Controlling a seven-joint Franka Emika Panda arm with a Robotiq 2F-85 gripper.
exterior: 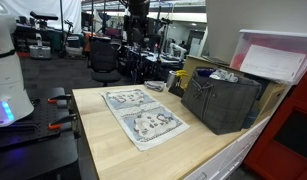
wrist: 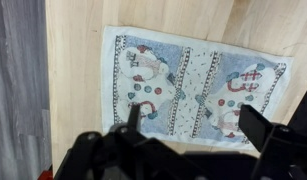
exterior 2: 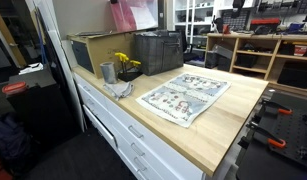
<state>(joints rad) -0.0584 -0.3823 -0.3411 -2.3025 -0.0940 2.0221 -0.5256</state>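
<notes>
I'm hovering over the patterned cloth (wrist: 193,80), which lies flat mid-counter (exterior: 198,150), clear of every edge. My pincer (wrist: 196,113) is spread wide and empty. I'd descend squarely onto the cloth's middle, not a corner.

Towel (wrist: 193,85): woven cloth, matt, printed | countertop (wrist: 78,60): pale wood, smooth, faint satin sheen, fine grain | tote bag: dark grey, matt, fabric by the look | bin (exterior: 278,55): translucent plastic, glossy | cup (exterior 2: 107,72): metal, dull shine | drawer fronts (exterior 2: 123,125): white, smooth | gripper (wrist: 193,130): black, matt; plastic or metal, cannot tell
</notes>
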